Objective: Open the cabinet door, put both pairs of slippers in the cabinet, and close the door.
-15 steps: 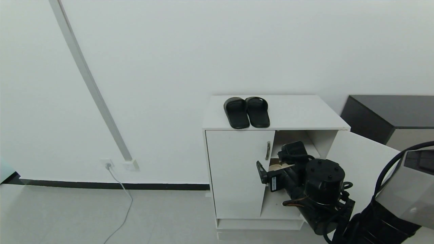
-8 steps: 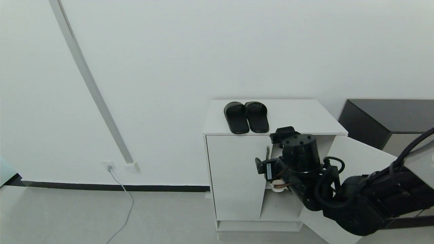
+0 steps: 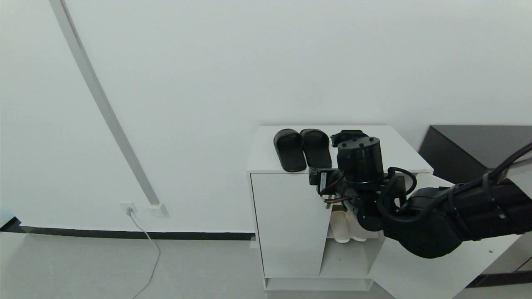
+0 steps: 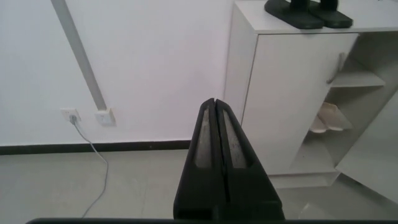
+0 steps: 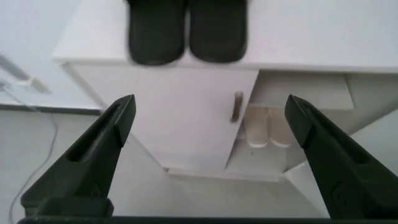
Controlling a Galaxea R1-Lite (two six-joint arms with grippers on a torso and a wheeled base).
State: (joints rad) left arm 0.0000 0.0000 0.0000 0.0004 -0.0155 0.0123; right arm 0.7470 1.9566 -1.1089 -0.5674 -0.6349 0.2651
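A pair of black slippers [image 3: 301,148] [image 5: 186,28] [image 4: 309,6] lies side by side on top of the white cabinet [image 3: 374,145]. A pair of pale slippers [image 3: 347,226] [image 5: 267,127] [image 4: 329,118] rests on the middle shelf behind the open right door [image 3: 415,270]. The left door [image 3: 286,224] [image 5: 174,112] is closed, with its handle [image 5: 236,107] at the inner edge. My right gripper [image 3: 347,135] [image 5: 211,102] hovers at the cabinet top's front edge, just right of the black slippers, open wide and empty. My left gripper [image 4: 216,102] is shut and empty, well back from the cabinet, above the floor.
A low black unit [image 3: 478,145] stands to the cabinet's right, close behind the swung-out door. A wall socket with a cable [image 3: 129,207] and a slanted conduit [image 3: 104,108] are on the left wall. Bare floor lies left of the cabinet.
My right arm has risen from the open compartment to the height of the cabinet top, uncovering the pale slippers on the shelf. The head view has shifted slightly.
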